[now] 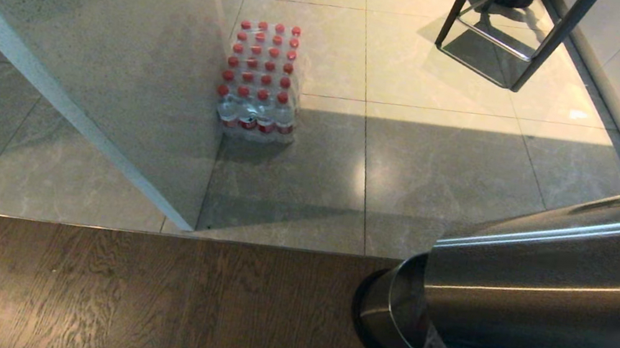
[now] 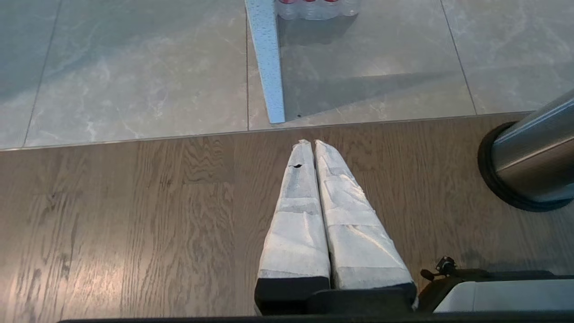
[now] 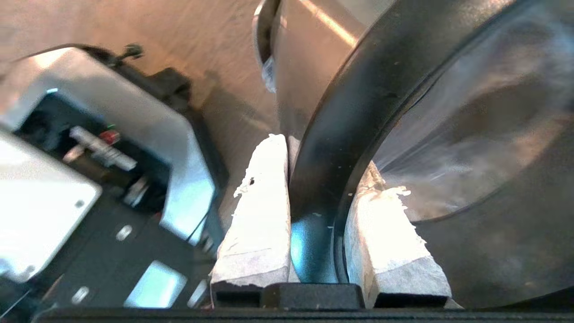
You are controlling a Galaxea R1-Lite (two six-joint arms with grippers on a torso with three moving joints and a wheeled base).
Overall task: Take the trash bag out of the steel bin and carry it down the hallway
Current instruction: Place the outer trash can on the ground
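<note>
The steel bin (image 1: 550,283) stands at the near right of the scene, on the wooden floor (image 1: 106,297) just short of the tile edge. The trash bag (image 3: 453,134) lines its inside; a clear scrap shows low on the wall. The right end effector (image 3: 320,175) pinches the bin's black rim (image 3: 341,134), one finger outside and one inside against the bag. The left end effector (image 2: 314,142) hangs over the wood left of the bin, fingers pressed together, holding nothing. A bottle pack (image 1: 261,81) sits just left of centre on the tiles.
</note>
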